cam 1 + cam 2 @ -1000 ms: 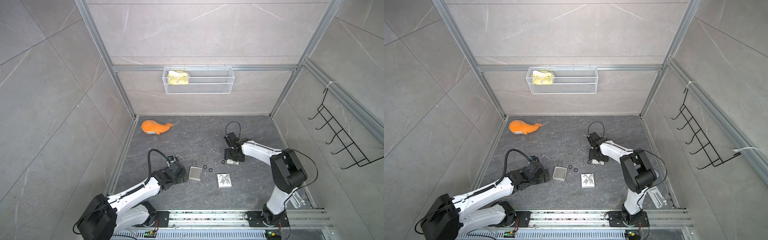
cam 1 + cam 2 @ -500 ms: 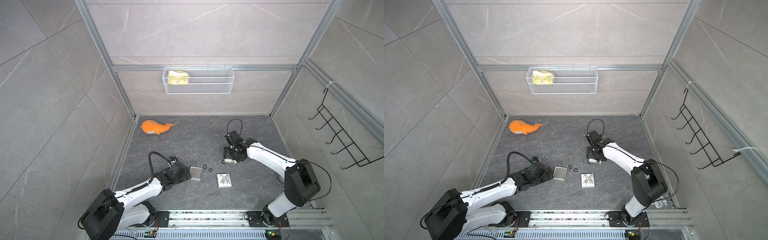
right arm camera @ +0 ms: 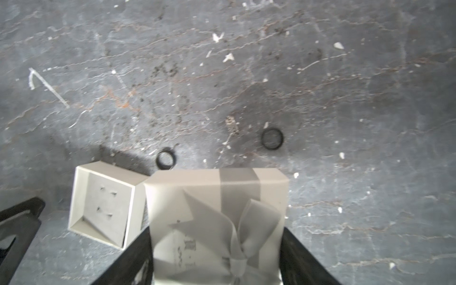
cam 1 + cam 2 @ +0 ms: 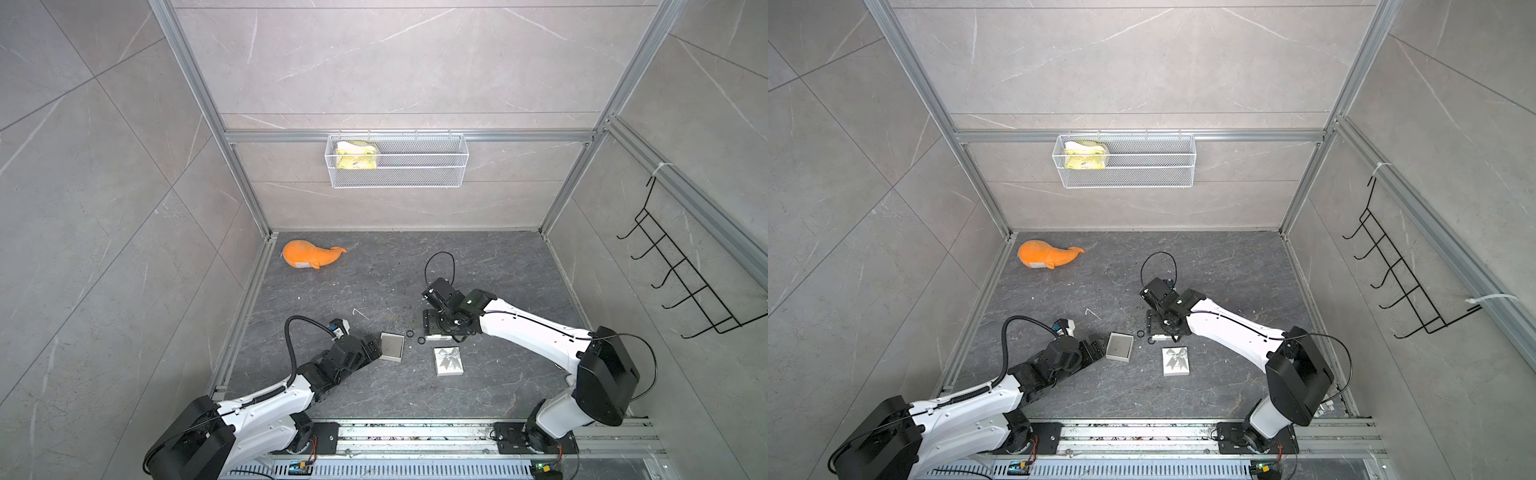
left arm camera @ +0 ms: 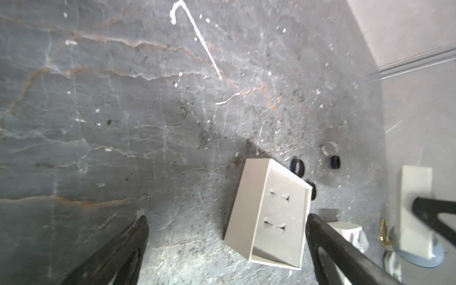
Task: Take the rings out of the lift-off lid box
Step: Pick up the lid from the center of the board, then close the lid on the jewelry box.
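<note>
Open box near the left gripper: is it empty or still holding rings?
Empty. In the left wrist view the open box holds only its slitted insert; dark rings lie outside on the floor.

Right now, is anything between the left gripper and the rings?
Yes. The open white box base sits in front of the open left gripper, and the black rings lie just past its far side.

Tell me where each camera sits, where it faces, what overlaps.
Top views: high over the rail, looking down at the floor; left arm, right arm both show.
Left wrist: angled down at the open box; open left pincer shows.
Right wrist: looking down; right pincer grips a bow-topped box.
Shared: every view shows the open box and black rings.
</note>
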You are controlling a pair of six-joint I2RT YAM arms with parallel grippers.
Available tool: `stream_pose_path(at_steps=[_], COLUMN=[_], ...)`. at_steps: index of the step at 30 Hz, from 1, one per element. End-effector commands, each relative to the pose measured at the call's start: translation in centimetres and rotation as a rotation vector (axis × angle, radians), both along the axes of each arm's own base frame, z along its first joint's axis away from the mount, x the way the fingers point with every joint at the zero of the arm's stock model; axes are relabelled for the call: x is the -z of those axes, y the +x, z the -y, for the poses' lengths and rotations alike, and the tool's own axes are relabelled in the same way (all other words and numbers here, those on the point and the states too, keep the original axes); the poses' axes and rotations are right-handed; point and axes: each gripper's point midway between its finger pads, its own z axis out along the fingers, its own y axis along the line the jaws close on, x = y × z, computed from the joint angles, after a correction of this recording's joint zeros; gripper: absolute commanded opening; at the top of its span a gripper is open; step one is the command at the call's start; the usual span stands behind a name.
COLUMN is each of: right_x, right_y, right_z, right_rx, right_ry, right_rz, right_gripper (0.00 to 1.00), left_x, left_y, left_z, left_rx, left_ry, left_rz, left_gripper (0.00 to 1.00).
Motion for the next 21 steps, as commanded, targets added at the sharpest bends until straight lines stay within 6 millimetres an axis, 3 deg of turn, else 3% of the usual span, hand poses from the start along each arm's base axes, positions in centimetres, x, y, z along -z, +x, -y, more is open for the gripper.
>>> stream_pose_path(at_steps=[1, 6, 14, 21], right_x=[-0.7, -0.5, -0.9, -1.1], right_y=[-0.1, -0.6, -0.7, -0.8], right_z=[-0.8, -2.0, -1.7, -1.6], right_rx=[0.027, 0.01, 0.024, 0.032], right_ry=[0.016, 0.008, 0.014, 0.021], right_rz=[0.016, 0.012, 0.029, 0.037], right_gripper=[0.73, 0.73, 0.73, 0.73], left_x=[-2.9, -4.1, -2.8, -3.6], left_y=[1.6, 1.9, 1.5, 1.0], left_z=[1.0, 2.3, 2.6, 3.1], left_rx=[-0.037, -0.015, -0.068, -0.098], left_ry=[-0.122, -0.185, -0.245, -0.286], left_rz=[0.115, 0.15, 0.112, 0.146], left_gripper=[1.0, 1.0, 1.0, 1.0])
